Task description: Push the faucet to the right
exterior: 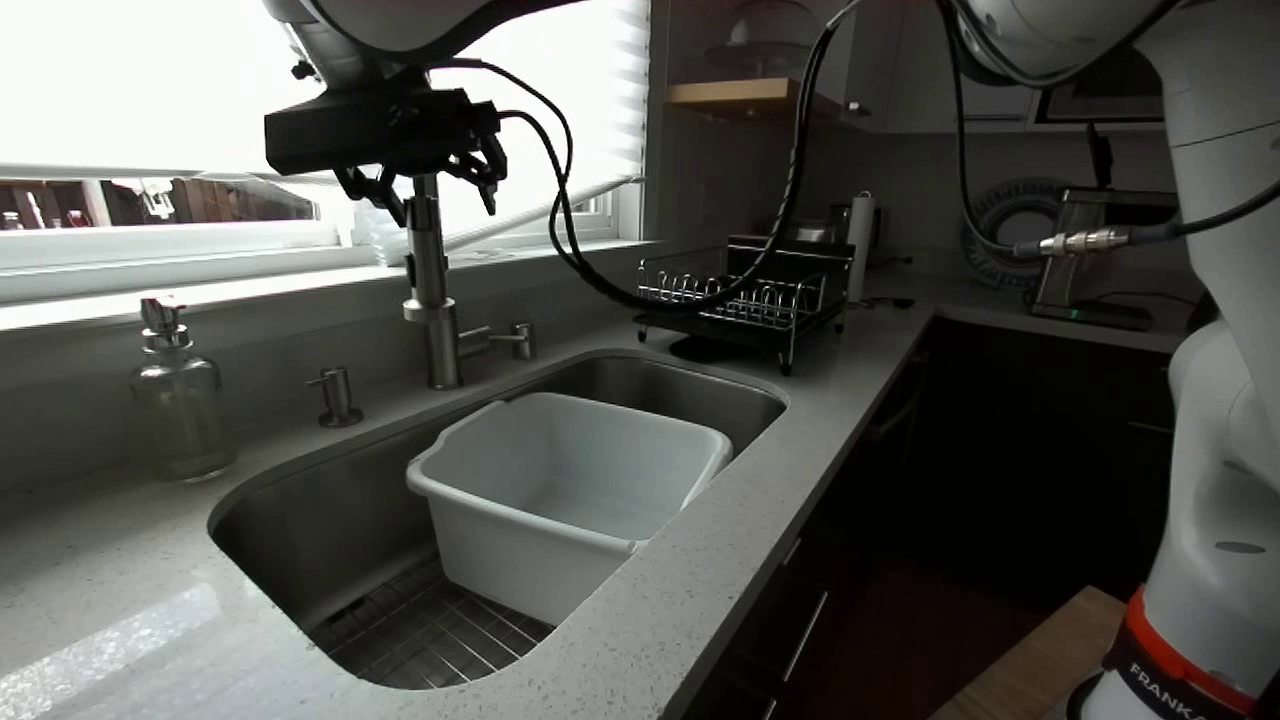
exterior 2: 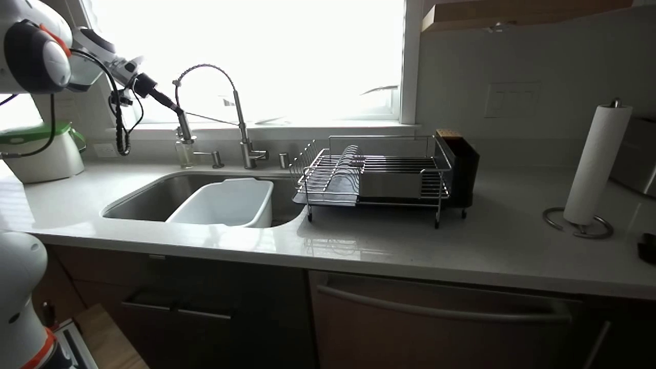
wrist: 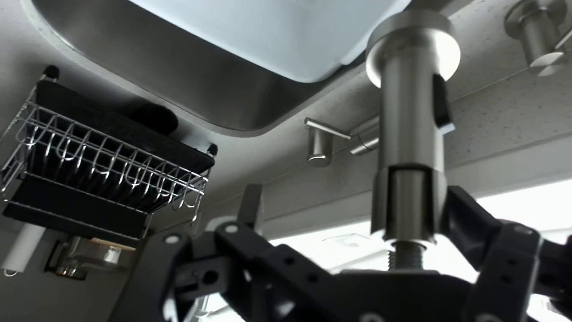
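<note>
The silver-grey faucet (exterior: 428,260) stands behind the sink. In an exterior view its coiled gooseneck (exterior 2: 238,107) arches toward the arm, with the spray head hanging at the left end. My gripper (exterior: 445,205) is at the top of the spray head; it also shows in another exterior view (exterior 2: 174,105), partly blending with the head. In the wrist view the gripper's fingers (wrist: 355,205) are wide apart with the spray head (wrist: 411,116) between them. The head lies close against the right-hand finger in that view, with a wide gap to the left-hand finger. Whether they touch is unclear.
A white tub (exterior: 520,565) sits in the steel sink (exterior: 320,520). A dish rack (exterior 2: 389,184) stands beside the sink. A glass soap bottle (exterior: 180,415) and a short dispenser (exterior: 340,400) stand near the faucet. The window sill (exterior 2: 328,132) runs behind.
</note>
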Available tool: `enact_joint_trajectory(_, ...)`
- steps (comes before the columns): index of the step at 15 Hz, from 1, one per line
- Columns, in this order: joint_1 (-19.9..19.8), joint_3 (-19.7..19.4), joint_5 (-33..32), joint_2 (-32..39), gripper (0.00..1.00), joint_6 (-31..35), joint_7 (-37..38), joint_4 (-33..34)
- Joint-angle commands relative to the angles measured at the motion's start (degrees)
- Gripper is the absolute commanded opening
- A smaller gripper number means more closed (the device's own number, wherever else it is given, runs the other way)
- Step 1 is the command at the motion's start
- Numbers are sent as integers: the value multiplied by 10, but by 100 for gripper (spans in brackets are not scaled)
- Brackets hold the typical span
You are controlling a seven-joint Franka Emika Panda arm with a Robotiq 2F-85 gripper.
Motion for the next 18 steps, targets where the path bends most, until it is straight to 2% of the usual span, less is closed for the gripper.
enact_joint_trajectory(1, 8, -14, 44, -4, 100, -37, -44, 13)
enact_joint_trajectory(2, -11, 3, 55, -12, 100, -34, -54, 1)
enact_joint_trajectory(6, -45, 2, 105, -50, 100, 20, -83, -62)
enact_joint_trajectory(11, -105, -14, 96, -107, 100, 189, -66, -181)
enact_joint_trajectory(15, -138, -28, 166, -174, 100, 244, -123, -278)
enact_joint_trajectory(18, -172, -49, 168, -234, 100, 301, -170, -353)
